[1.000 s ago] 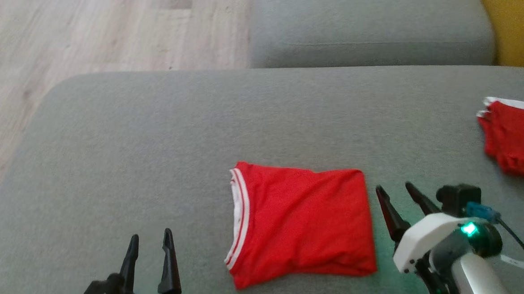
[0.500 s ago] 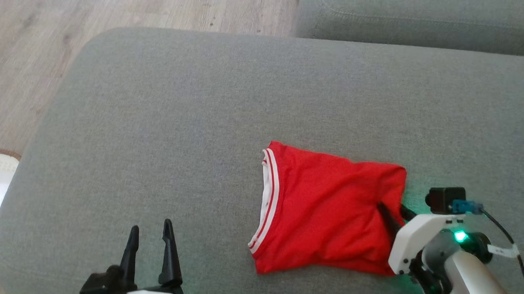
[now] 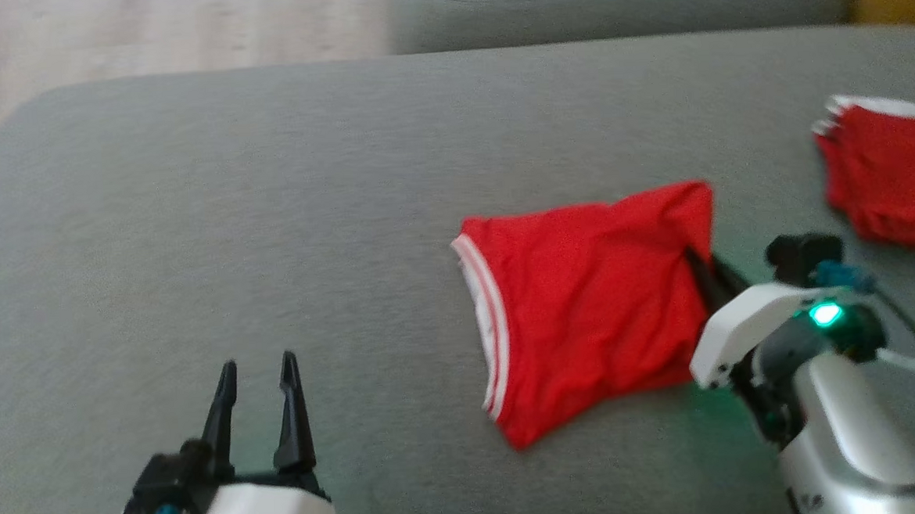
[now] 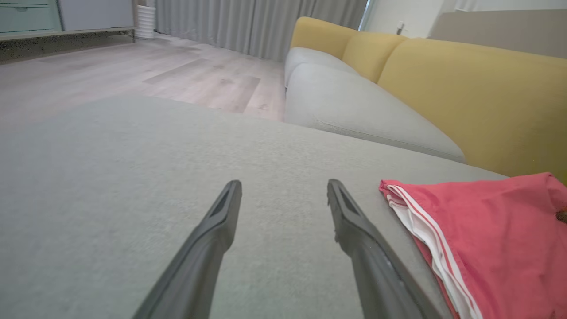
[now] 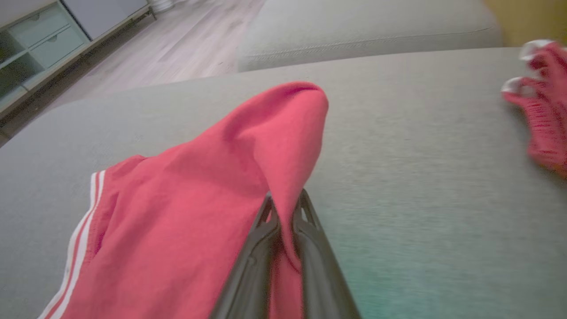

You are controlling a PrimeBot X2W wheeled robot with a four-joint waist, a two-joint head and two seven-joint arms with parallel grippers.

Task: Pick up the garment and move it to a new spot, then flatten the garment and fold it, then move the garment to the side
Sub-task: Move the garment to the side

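The red garment [image 3: 585,297] is being pinched at its right edge by the clenched right gripper [image 3: 702,264], that edge raised off the grey cushion [image 3: 268,220], the rest lying left of the gripper. The left gripper [image 3: 258,369] is being held spread and empty, with the garment well to its right.

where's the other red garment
The other red garment lies far right in the head view, on the grey cushion, apart from the gripped garment.

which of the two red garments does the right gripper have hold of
The middle red garment, the one with the white-striped edge: the right gripper is shut on its raised right corner. The other red garment lies apart, further right, untouched.
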